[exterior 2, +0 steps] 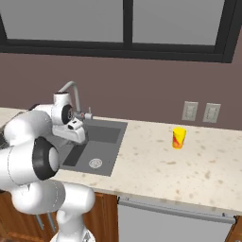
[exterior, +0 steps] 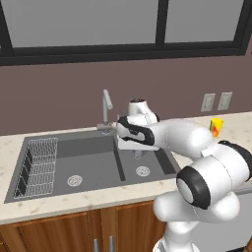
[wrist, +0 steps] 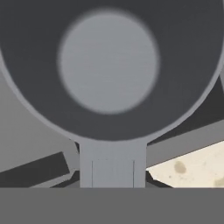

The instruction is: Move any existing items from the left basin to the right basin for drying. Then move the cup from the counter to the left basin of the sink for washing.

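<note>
the faucet (wrist: 108, 65) is right in front of the hand camera, its round spout end showing and its neck pointing down to the bottom edge. the claw (exterior: 138, 153) is hanging over the right basin (exterior: 147, 167) of the sink (exterior: 64, 147), near the faucet (exterior: 106, 106). i cannot tell if the claw is clenched or let go. the left basin (exterior: 88, 165) is holding a rack (exterior: 37, 165). the yellow cup (exterior 2: 178, 137) is standing on the surface (exterior 2: 189, 165), well apart from the sink. it is showing a red mark, with no words to read.
</note>
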Available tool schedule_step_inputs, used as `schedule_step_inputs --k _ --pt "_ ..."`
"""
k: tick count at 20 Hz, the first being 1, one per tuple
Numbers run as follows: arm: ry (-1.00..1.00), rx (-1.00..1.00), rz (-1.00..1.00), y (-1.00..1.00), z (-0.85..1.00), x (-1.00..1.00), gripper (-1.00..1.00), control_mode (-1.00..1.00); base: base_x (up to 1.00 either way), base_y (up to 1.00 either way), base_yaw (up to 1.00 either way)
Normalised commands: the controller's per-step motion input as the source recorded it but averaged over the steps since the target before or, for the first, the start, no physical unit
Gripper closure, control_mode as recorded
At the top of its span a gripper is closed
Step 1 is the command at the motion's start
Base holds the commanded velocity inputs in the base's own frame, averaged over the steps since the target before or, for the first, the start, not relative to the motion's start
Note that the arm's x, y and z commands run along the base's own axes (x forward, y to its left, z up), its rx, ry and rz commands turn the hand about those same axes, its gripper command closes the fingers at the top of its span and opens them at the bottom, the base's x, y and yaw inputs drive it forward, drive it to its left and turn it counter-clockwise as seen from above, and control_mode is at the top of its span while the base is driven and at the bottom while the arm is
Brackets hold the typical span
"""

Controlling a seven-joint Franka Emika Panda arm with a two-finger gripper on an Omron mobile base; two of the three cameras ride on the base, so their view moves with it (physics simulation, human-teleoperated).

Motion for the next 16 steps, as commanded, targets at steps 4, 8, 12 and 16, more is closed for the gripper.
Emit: schedule_step_inputs --k 4,8,12,16 --pt "0.00 0.01 0.05 -0.38 -0.21 0.31 1.00 -1.00 0.00 0.00 0.00" --pt "0.00 0.00 0.07 -0.24 -0.29 0.37 1.00 -1.00 0.00 0.00 0.00" --pt "0.00 0.00 0.10 -0.26 -0.32 0.47 1.00 -1.00 0.00 0.00 0.00" --pt "0.00 0.01 0.09 -0.18 -0.27 0.51 1.00 -1.00 0.00 0.00 0.00"
